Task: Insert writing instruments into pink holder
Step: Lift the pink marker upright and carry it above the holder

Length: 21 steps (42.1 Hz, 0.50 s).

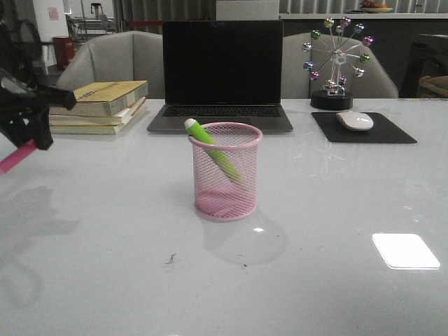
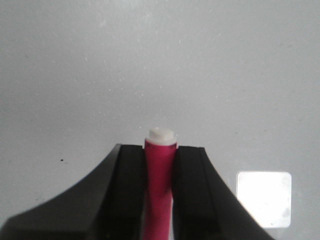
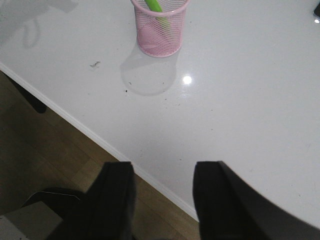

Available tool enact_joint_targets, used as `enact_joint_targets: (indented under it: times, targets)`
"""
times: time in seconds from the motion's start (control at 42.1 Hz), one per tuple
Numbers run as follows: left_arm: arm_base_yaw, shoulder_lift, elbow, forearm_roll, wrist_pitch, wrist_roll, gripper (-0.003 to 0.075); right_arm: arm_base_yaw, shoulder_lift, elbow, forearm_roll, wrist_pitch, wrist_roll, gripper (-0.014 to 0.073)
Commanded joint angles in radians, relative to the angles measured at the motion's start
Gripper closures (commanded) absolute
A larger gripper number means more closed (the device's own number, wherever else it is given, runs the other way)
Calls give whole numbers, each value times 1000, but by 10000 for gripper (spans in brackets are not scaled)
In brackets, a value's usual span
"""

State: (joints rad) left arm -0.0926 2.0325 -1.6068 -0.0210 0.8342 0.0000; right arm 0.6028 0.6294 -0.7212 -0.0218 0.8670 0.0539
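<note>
Left gripper [image 2: 159,172] around pink marker [image 2: 159,200] — whitish end wrist-view only.

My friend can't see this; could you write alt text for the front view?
A pink mesh cup on a white table holds a green marker. At far left, the left gripper holds a pink marker.

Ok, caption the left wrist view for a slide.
Left gripper clamps the pink marker, white end out, above the bare table.

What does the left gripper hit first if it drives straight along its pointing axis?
Probably the bare table. The left gripper, shut on the pink marker, faces only tabletop; the marker's pink end would touch first. Depth unclear.
</note>
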Motion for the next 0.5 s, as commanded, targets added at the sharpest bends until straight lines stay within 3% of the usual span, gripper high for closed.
enact_joint_targets:
  times: [0.0, 0.332, 0.475]
  targets:
    - [-11, -166, 38, -12, -93, 15, 629, -8, -1, -27, -2, -62, -1, 198]
    - [-129, -553, 432, -63, -487, 51, 629, -8, -1, -27, -2, -62, -1, 198]
    - [-225, -673, 617, -108, -794, 51, 629, -8, -1, -27, -2, -62, -1, 198]
